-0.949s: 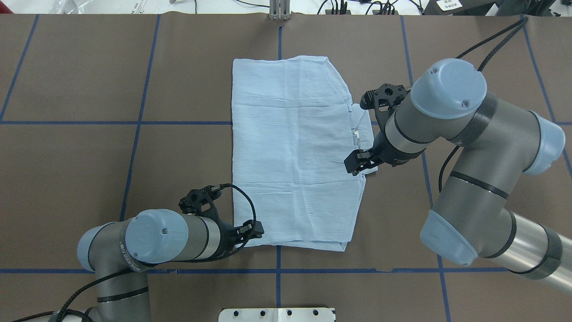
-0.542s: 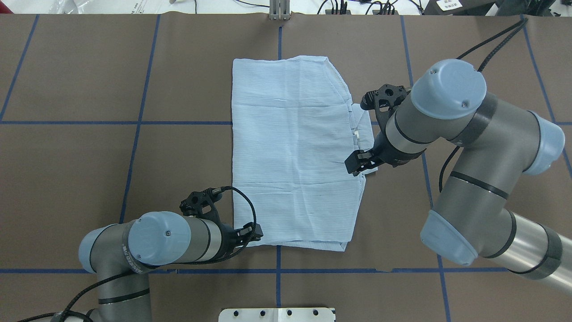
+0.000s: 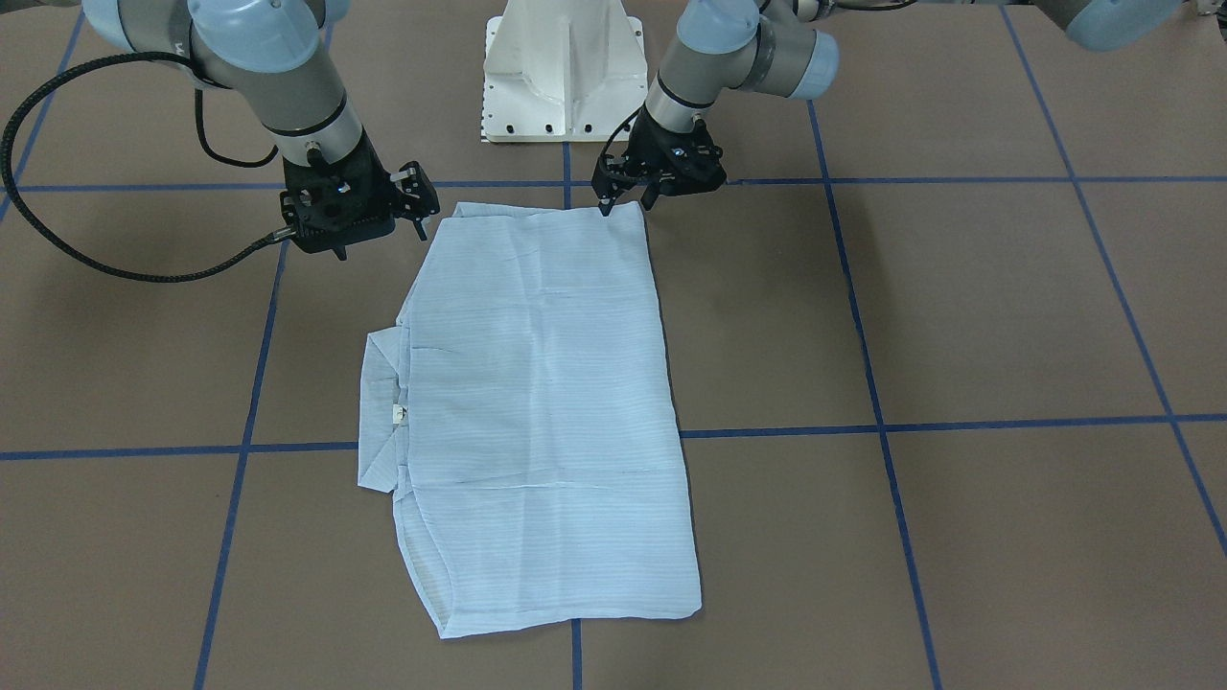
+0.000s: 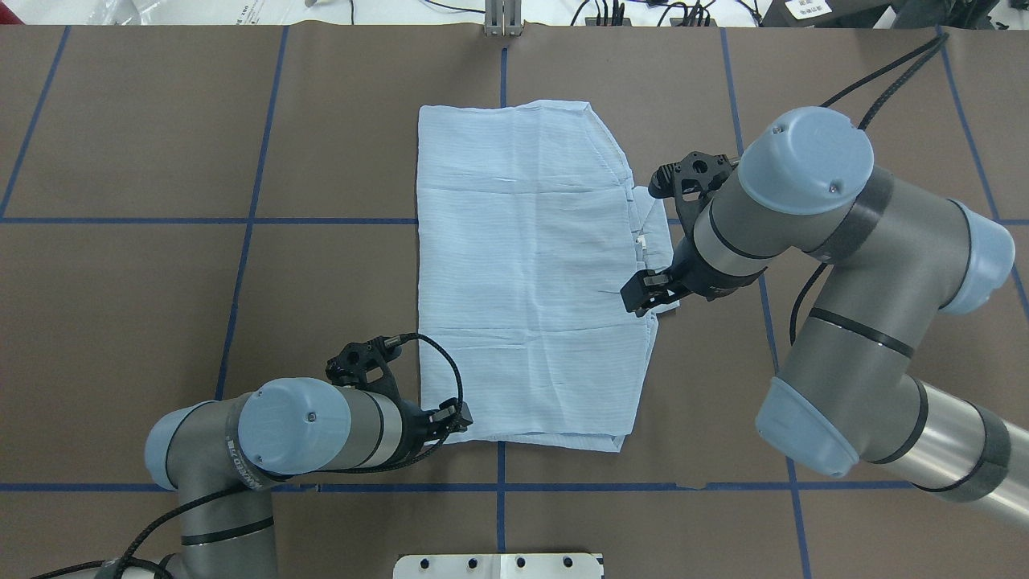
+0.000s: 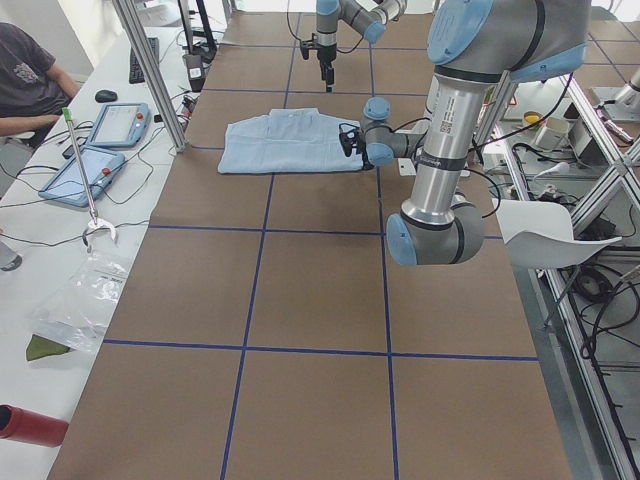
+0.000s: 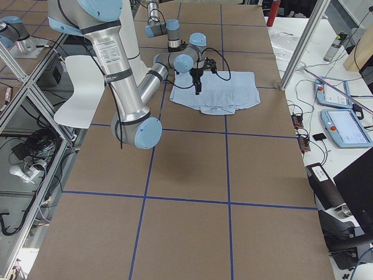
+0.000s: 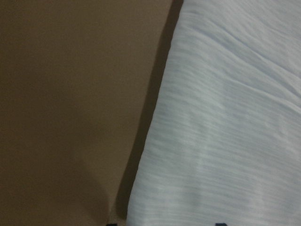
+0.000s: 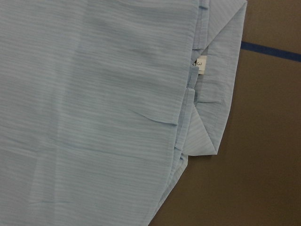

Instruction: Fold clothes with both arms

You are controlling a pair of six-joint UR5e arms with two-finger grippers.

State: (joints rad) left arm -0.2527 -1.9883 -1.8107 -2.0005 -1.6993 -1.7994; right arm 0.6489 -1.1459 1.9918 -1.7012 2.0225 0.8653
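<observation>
The clothes are one pale blue striped shirt (image 4: 522, 265) lying folded in a flat rectangle on the brown table. Its collar (image 4: 655, 233) sticks out on the robot's right side, and its size tag shows in the right wrist view (image 8: 200, 63). My left gripper (image 4: 460, 418) is low at the shirt's near left corner (image 3: 633, 209), open, with its fingertips at the cloth edge. The left wrist view is filled by that edge (image 7: 155, 117), seen very close. My right gripper (image 4: 641, 299) hovers open over the shirt's right edge just below the collar, holding nothing.
Blue tape lines (image 4: 241, 219) divide the table into squares. The white pedestal base (image 3: 566, 67) stands at the robot's side of the table. A person (image 5: 30, 70) sits at a side bench with tablets (image 5: 115, 125) beyond the table's far edge.
The left arm's elbow has shifted slightly to the right and its gripper has settled a little lower at the shirt corner. The right arm and the shirt have not moved.
</observation>
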